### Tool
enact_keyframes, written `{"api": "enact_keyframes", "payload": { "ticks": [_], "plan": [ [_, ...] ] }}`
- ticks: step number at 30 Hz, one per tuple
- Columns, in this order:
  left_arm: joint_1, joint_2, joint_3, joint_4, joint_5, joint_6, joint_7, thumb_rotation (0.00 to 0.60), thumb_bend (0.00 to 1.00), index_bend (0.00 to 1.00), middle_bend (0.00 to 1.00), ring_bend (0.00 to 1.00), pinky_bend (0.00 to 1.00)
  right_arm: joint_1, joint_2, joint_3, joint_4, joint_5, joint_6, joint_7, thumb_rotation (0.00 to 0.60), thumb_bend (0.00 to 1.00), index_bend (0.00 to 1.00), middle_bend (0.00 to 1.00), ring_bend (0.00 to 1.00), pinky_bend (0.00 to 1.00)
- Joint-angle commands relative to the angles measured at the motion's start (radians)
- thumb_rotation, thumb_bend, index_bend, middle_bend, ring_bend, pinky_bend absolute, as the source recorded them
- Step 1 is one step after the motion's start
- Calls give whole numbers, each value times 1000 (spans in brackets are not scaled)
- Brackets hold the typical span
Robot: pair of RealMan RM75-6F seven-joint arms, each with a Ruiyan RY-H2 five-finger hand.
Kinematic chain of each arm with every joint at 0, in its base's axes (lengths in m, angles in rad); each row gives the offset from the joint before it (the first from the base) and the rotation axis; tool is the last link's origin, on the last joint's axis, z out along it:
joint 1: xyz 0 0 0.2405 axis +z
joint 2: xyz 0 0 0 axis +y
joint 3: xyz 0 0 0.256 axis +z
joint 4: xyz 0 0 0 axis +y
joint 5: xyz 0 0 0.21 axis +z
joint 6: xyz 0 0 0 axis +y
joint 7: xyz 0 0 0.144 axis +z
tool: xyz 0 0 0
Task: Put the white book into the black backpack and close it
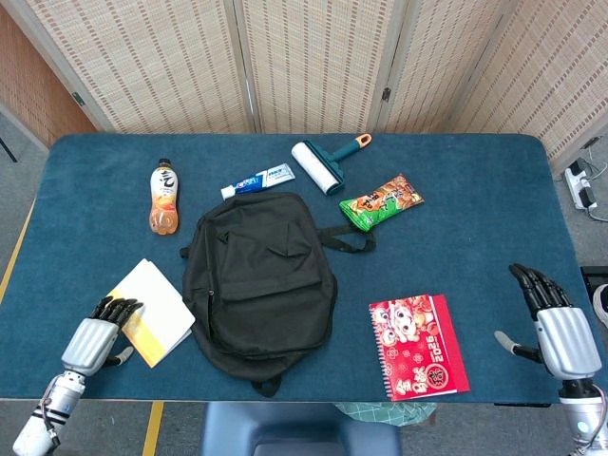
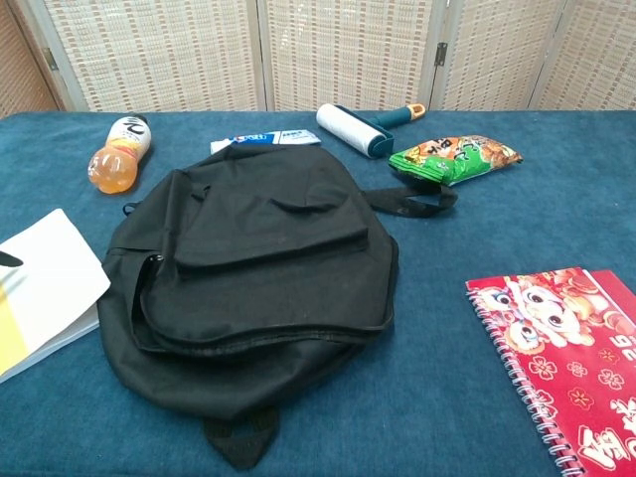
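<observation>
The white book (image 1: pixel 150 311) is being reached for by the left hand (image 1: pixel 93 341) beside the black backpack (image 1: pixel 260 275).

The book is lying flat just left of the backpack, its left edge being touched by spread, empty fingertips (image 1: pixel 122 307). The right hand (image 1: pixel 559 330) is being held apart and empty, well away. A firm edge grip is judged best; the backpack's zip appears shut and is probably being left for opening first.

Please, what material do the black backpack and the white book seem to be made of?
The black backpack looks like soft matte woven fabric, probably nylon or polyester: it sags and creases. The white book looks like smooth paper with a thin card cover, partly yellow.
</observation>
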State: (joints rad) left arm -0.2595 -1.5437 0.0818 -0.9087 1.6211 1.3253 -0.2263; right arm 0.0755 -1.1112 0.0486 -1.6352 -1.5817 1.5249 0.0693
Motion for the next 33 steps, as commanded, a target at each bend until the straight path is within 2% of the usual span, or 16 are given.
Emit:
{"api": "enact_keyframes", "payload": {
  "ticks": [1, 11, 15, 19, 33],
  "plan": [
    [-2, -10, 2, 13, -1, -9, -13, 600, 286, 170, 182, 155, 121, -1, 1, 0, -2, -1, 3, -2, 599, 166, 0, 133, 115, 167],
    [-4, -50, 6, 65, 8, 1, -79, 600, 293, 186, 194, 165, 122, -4, 2, -2, -5, 0, 4, -4, 599, 165, 0, 133, 115, 167],
    [-5, -65, 9, 94, 21, 23, -113, 600, 373, 213, 227, 196, 130, -7, 3, -2, -5, 1, 8, -5, 600, 167, 0, 133, 115, 167],
    [-5, -88, 8, 129, 31, 50, -154, 600, 403, 233, 252, 217, 140, -9, 3, -2, -5, 2, 10, -5, 599, 165, 0, 132, 114, 167],
    [-22, -167, -29, 226, 35, 145, -280, 600, 395, 256, 292, 238, 151, -15, 5, -1, -4, 2, 21, 3, 599, 165, 0, 133, 115, 167]
  ]
}}
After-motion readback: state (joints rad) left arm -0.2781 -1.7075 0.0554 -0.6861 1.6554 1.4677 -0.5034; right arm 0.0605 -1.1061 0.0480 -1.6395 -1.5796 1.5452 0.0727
